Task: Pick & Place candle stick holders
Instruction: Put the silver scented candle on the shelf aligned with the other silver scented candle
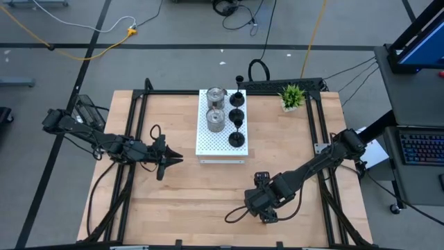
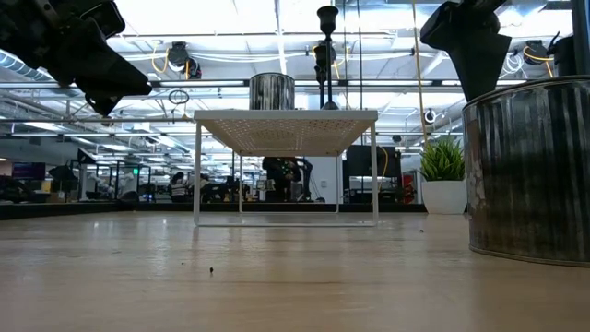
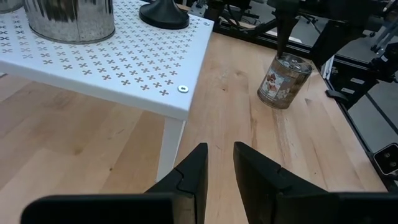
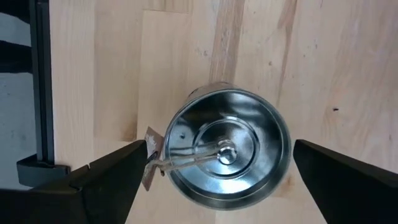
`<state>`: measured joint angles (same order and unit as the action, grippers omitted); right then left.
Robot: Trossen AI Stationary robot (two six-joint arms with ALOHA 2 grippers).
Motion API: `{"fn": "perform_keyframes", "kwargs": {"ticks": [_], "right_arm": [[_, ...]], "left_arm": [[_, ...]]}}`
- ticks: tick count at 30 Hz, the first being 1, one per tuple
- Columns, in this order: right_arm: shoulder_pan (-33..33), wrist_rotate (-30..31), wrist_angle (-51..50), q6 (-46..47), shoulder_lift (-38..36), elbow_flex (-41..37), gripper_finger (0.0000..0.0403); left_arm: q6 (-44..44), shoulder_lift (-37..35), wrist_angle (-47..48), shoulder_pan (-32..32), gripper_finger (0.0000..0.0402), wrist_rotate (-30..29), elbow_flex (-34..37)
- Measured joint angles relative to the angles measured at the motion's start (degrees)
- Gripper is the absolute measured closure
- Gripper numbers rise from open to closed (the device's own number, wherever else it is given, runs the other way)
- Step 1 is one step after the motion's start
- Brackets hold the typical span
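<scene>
Squarely beneath the right gripper [image 4: 217, 168]: a silver holder [image 4: 227, 152], upright on the bare wood near the table's front edge, mouth up. Thin-walled shiny metal by the look of it, open cup with a small socket at the centre and a paper tag hanging off the rim. Probably light, stiff, and slick on the outside; likely to skate or tip if nudged from one side only. Best taken across the round wall, one finger each side, low enough to avoid the tag and not so hard as to dent the rim.

Right fingers spread wide, either side of the cup, touching nothing, nothing held.

Farther off, on the white perforated board [image 1: 208, 144]: two more silver holders [image 1: 216, 121] in one column, black stemmed holders [image 1: 236, 117] lined up beside them, narrow stems likely easy to knock over. Green plant [image 1: 292, 95] beyond, toward the far right corner.

Left gripper [image 1: 164, 159] waiting above the wood just off the board's left front corner, fingers slightly parted, empty.
</scene>
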<state>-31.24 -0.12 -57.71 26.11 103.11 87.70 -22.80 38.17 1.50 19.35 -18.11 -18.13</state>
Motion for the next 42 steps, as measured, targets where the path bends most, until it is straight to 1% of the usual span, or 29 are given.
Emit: {"fn": "perform_keyframes", "kwargs": {"ticks": [4, 9, 13, 18, 31, 37, 42], "right_arm": [[0.00, 0.08, -0.86, 0.00, 0.09, 0.00, 0.0003], [-0.51, 0.31, -2.58, -0.33, 2.42, -0.02, 0.0003], [-0.82, 1.86, -2.77, -0.87, 3.82, -0.02, 0.0003], [-0.72, 3.30, -2.60, -0.87, 3.76, -0.02, 0.0003], [-0.35, 3.13, -0.77, -3.34, 3.76, -0.04, 0.0003], [-0.22, 3.06, 2.46, -3.72, 3.76, -3.67, 0.0003], [-0.11, 3.04, 3.66, -3.87, 3.76, -4.98, 0.0003]], "left_arm": [[-0.31, 0.02, 0.00, 0.00, 0.0321, 0.02, 0.00], [-0.31, 0.01, -0.01, 0.02, 0.0321, 0.02, 0.00], [-0.38, 0.01, -0.02, 0.00, 0.0321, 0.02, 0.00], [-0.39, 0.02, -0.03, 0.02, 0.0321, 0.03, 0.00], [-0.40, 0.02, -0.04, 0.00, 0.0321, 0.09, 0.00], [-0.44, 0.01, -0.04, 0.02, 0.0321, 0.10, 0.00], [-0.38, 0.00, -0.02, 0.02, 0.0321, 0.11, 0.00]]}}
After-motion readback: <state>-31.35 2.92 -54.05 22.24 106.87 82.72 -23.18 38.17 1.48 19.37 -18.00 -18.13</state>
